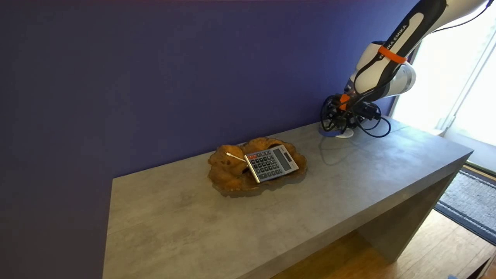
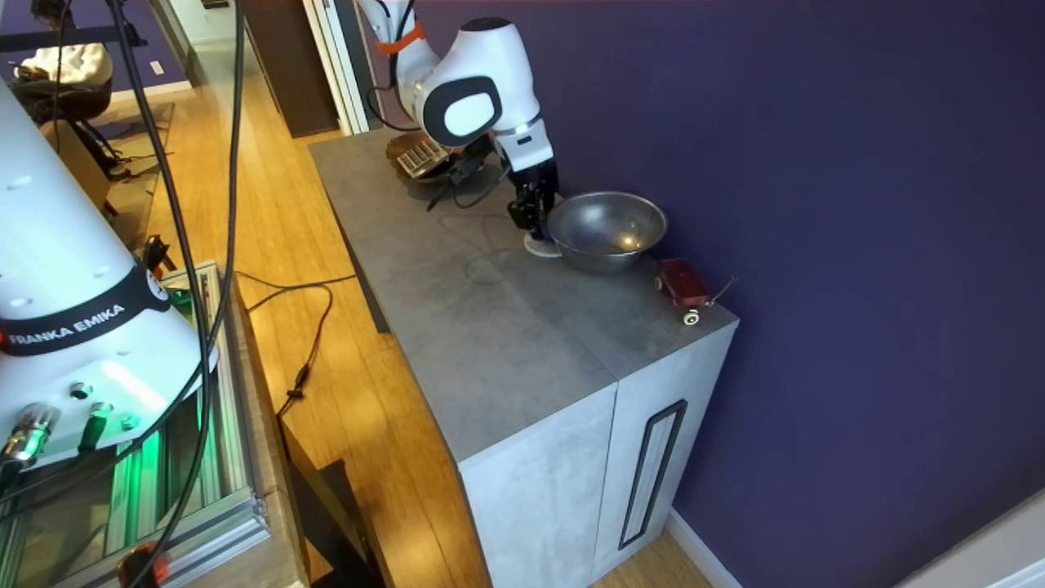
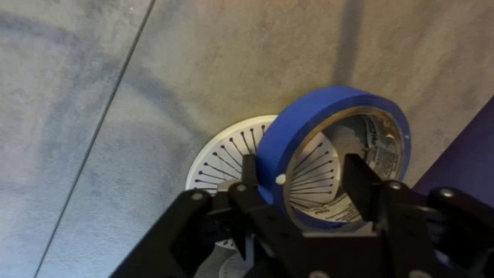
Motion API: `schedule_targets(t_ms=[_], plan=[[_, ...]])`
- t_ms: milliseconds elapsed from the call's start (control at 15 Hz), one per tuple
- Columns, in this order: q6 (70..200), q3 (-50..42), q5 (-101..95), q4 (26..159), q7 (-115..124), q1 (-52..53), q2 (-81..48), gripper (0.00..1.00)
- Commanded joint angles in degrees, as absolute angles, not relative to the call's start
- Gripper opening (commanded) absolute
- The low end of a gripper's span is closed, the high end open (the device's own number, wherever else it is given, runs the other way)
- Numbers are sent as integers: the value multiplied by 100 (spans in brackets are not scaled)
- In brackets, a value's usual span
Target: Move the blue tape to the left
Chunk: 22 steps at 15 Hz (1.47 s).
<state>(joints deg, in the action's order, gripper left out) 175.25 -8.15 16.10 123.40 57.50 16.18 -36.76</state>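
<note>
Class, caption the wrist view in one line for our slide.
Open gripper at the blue tape, which partly hides a white disc with dark lines.

White arm (image 2: pixel 500 61), rounded, trimmed in black; orange strap (image 1: pixel 392 55) round it, messy loops of black cables (image 1: pixel 330 110). From here I can read FRANKA EMIKA on the black band (image 2: pixel 73 329) of the white base (image 2: pixel 61 241); metal connectors (image 2: pixel 34 426) below, tinged green. Gripper (image 3: pixel 301 170) dull black, angular, fingers (image 3: pixel 359 179) narrow and blunt, round light-grey screws (image 3: pixel 447 192)

Your tape (image 3: pixel 272 157) is blue. Partly under the tape is a white disc (image 3: pixel 228 155) with dark lines ending in dots. Your gripper (image 3: pixel 301 170) is black.
</note>
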Motion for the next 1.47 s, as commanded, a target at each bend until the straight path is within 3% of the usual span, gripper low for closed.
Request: schedule_targets(t_ms=[0,267,333,733,1067,1133,1400], plan=[[17164,-1420,1540,12388,6111,2273,-3480,30],[16301,-1999,1104,12333,6575,2811,-3445,2],[16132,-1911,993,12349,6546,2746,-3362,0],[16178,-659,746,12907,5359,2050,-2290,3],[15594,610,1251,12729,4000,1443,-2138,3],[15847,217,972,12703,4603,1749,-2259,12],[15702,497,1130,12700,4173,1585,-2227,12]])
